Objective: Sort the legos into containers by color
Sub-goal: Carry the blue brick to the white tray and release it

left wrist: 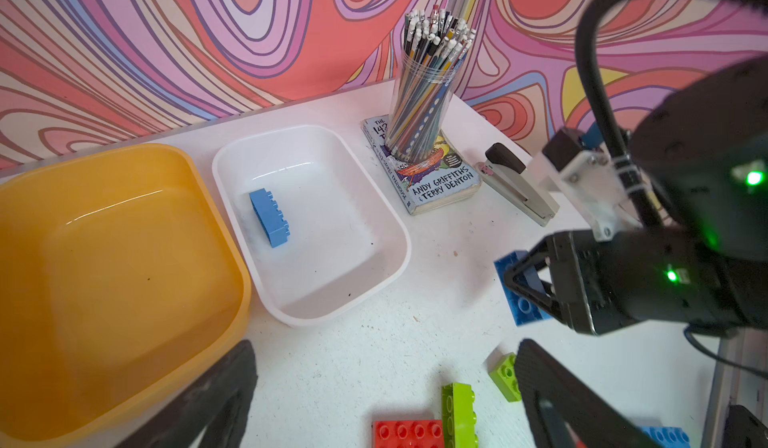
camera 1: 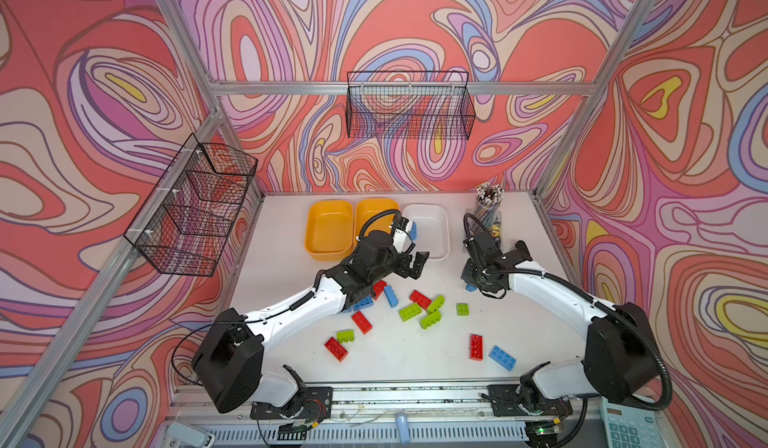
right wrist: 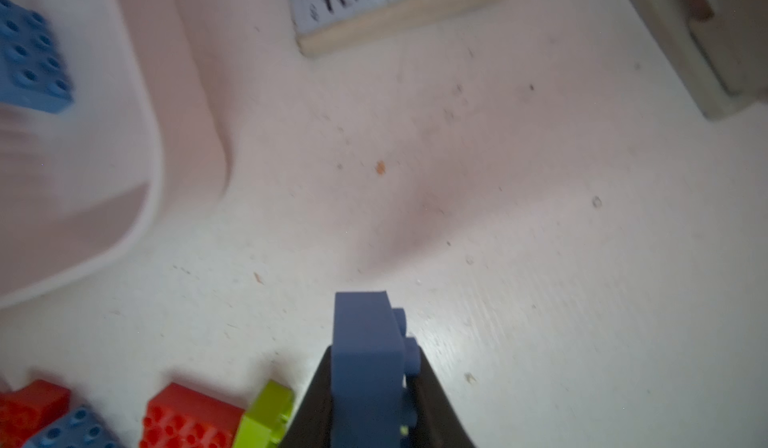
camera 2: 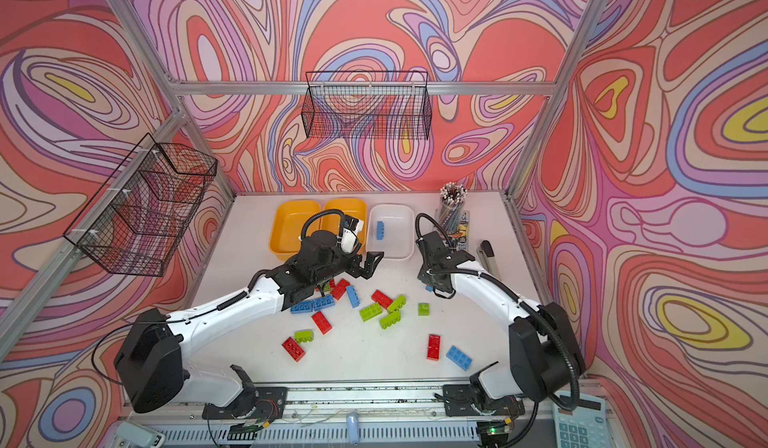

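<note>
Right claw (right wrist: 370, 383) was clamped on a light blue brick (right wrist: 365, 342) low by the desk (right wrist: 498, 217), near the white tub (left wrist: 307, 127), where another blue brick (left wrist: 269, 217) lay. Best lift it straight up clear of the rim, carry it over the tub's middle and release low, minding the left claw (camera 1: 413, 265), which hung wide open nearby. Red, green and blue bricks (camera 1: 419, 298) lay loose mid-desk; the yellow tub (left wrist: 124, 151) looked empty.
</note>
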